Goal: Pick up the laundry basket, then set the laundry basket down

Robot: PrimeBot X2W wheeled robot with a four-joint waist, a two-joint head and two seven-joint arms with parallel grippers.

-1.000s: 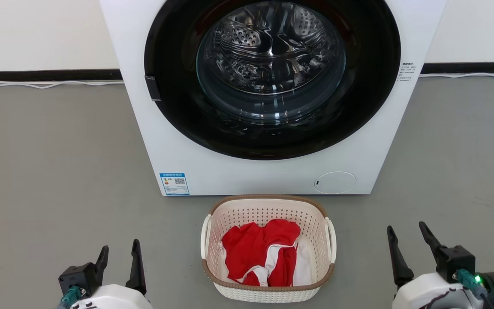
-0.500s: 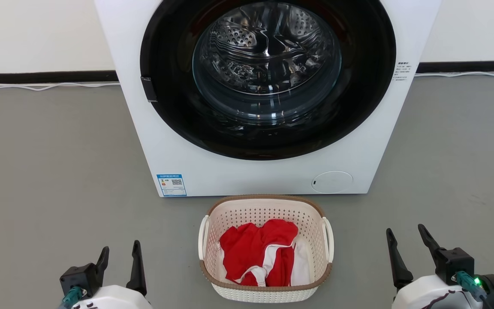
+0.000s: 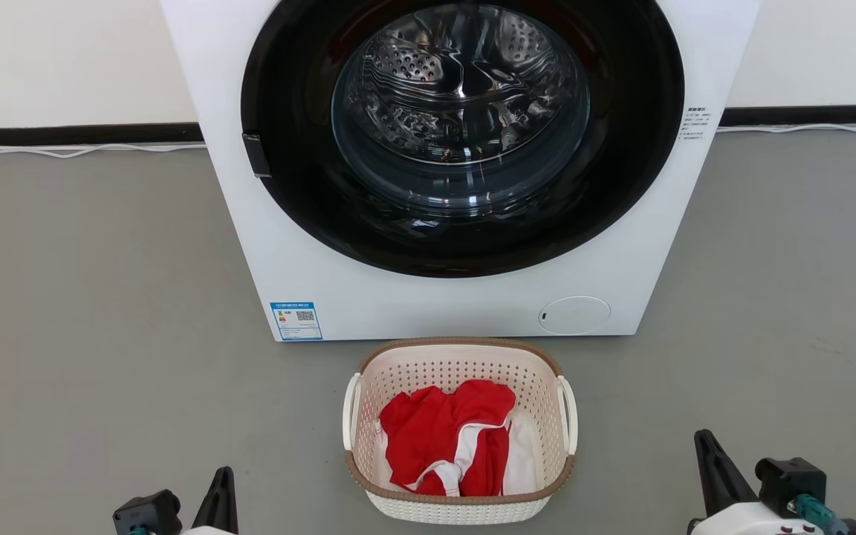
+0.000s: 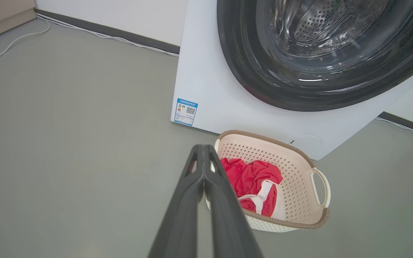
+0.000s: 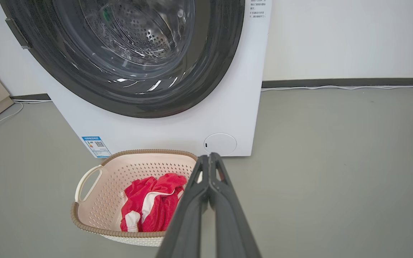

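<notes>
Sunk lower, left pincer (image 4: 202,149) and right pincer (image 5: 209,157) hang above grey floor (image 3: 101,297).

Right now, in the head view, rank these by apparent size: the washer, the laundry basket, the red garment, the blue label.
1. washer, by far
2. laundry basket
3. red garment, lying inside the basket
4. blue label, on the washer's front
</notes>
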